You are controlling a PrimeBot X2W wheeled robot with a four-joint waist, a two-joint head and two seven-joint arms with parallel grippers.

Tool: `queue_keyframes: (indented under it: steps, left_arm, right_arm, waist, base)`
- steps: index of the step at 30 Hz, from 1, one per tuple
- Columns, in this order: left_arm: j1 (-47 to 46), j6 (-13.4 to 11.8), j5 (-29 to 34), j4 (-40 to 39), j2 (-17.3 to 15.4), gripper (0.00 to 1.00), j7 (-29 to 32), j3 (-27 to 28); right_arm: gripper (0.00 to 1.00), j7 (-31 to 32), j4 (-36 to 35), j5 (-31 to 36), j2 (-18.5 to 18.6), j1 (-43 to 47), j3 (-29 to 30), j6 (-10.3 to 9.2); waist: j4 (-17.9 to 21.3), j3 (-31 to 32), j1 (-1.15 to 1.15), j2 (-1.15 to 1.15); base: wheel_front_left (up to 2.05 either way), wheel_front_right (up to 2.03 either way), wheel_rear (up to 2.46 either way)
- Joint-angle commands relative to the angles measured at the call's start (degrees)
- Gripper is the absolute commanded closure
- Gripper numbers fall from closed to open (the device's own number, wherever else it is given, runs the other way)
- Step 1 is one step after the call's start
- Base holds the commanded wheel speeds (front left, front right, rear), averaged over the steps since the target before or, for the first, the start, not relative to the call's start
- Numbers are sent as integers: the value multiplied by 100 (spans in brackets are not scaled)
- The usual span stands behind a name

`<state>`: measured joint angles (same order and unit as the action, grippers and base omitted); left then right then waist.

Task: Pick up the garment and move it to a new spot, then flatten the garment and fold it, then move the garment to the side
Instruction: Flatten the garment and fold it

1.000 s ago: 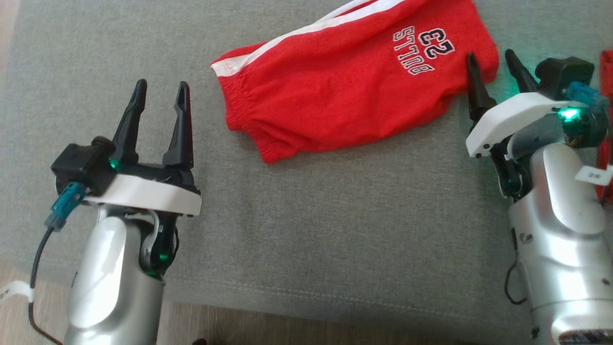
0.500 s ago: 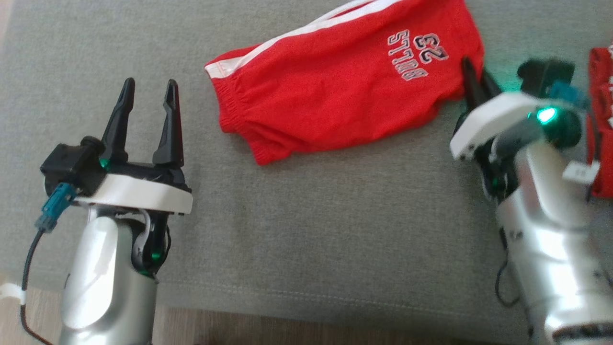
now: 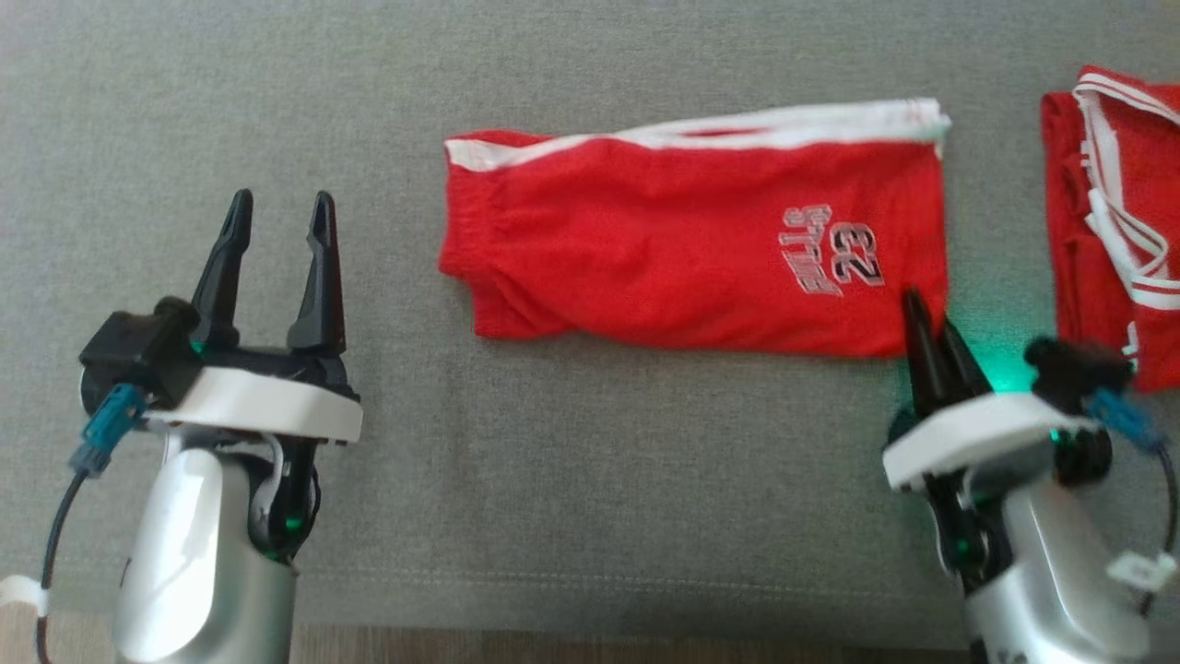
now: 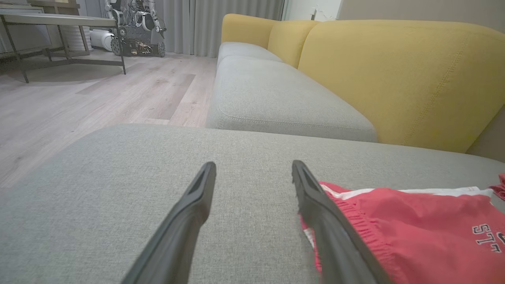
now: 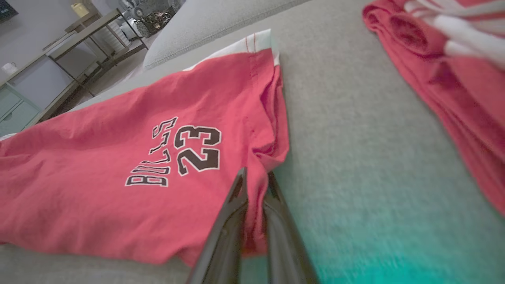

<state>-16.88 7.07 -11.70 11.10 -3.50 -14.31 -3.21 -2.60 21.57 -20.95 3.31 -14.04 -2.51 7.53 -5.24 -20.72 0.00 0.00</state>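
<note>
"Over on the left of the grey sofa cushion (image 3: 553, 480), my left gripper (image 3: 282, 198) hangs just above the fabric, fingers spread wide with nothing between them."

"Is it anywhere near the garment?"

"Beside it, not touching. From the left wrist, the left gripper (image 4: 253, 165) has the elastic waistband end just off its right-hand finger, with bare cushion ahead of it."

"And the garment itself?"

"Red shorts (image 3: 682, 249), lying across the middle of the cushion with the waistband toward my left, the white stripe along the far edge and the printed number near the right end. They lie fairly flat, with some rumpling along the near edge."

"What's your right side doing?"

"My right gripper (image 3: 926, 314) is at the near right corner of the shorts. The right wrist view shows its fingers (image 5: 232, 221) pressed together with a fold of the red hem pinched between them."

"What's the red thing beyond that?"

"A second red garment (image 3: 1106, 240) with white trim, bunched at the right edge and apart from the shorts. I'm leaving it alone."

"So how far along are we?"

"Well along, as I read it. One corner is gripped, and the cloth rests on the cushion, not lifted. The shorts are already flattened and folded in half lengthwise; the rest of the folding and setting them aside look undone to me."
</note>
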Motion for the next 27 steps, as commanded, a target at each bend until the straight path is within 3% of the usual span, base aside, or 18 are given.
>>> queue_keyframes:
  steps: [1, 8, 15, 21, 27]
  left_arm:
    - [12, 16, 38, -222, -144, 0, -69, 209]
    - [63, 23, 32, -178, -151, 0, -69, 144]
    - [79, 27, 25, -135, -142, 0, -69, 71]
    - [69, 30, 11, -57, -114, 0, -69, -30]
    - [43, 33, -15, 17, -66, 0, -69, -147]
  right_arm:
    - [100, -36, -213, -78, -43, 171, -65, -4]
    - [100, 61, -447, -147, -43, 470, 107, -4]
    - [100, 215, -918, 105, -43, 105, -102, -4]
    - [100, 675, -1446, 224, -43, -786, -1167, -4]
    - [100, 782, -1091, -373, -43, -1499, -2490, -4]
  waist:
    - [23, 17, 0, 0]
    - [16, 75, 0, 0]
    - [-57, 192, 0, 0]
    - [-262, 335, 0, 0]
    - [-604, 403, 0, 0]
  base:
    - [0, 0, 0]
    - [0, 0, 0]
    - [0, 0, 0]
    - [0, 0, 0]
    - [0, 0, 0]
